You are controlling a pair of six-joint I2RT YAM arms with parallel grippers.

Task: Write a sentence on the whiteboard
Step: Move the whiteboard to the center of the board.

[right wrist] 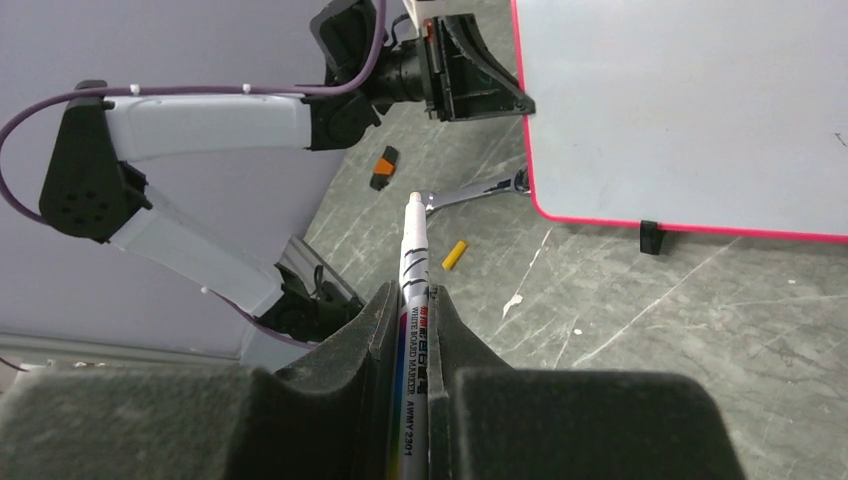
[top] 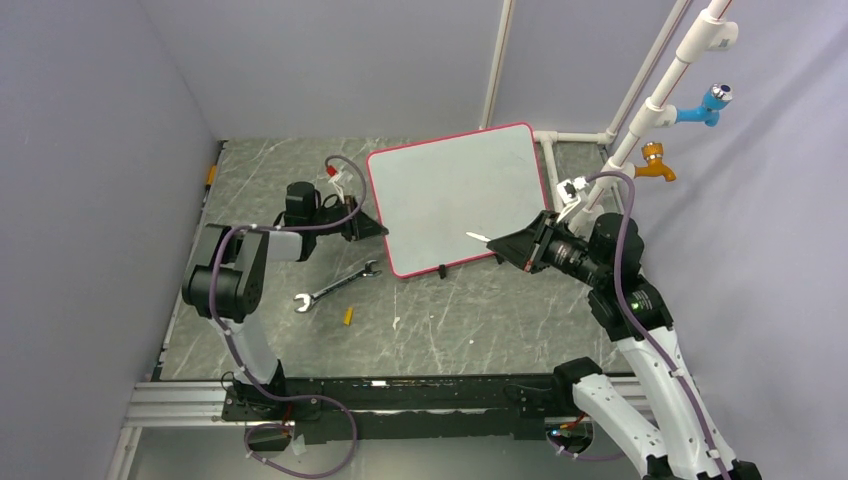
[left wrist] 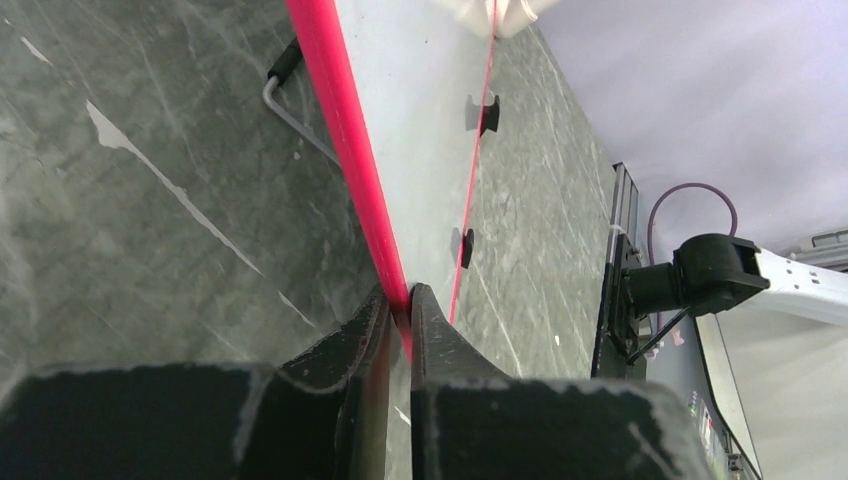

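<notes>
You were running in a lab test cell: grey partition walls (top: 90, 150), PVC pipe frame (top: 652, 108), robot arms (top: 225, 275) bolted to aluminium rail (top: 180, 402).

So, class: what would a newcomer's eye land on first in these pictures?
The big whiteboard with its pink-red rim, mid-table and apparently blank, strikes first. The left gripper pinches its left edge; the right gripper grips a marker, tip over the board's near part.
</notes>
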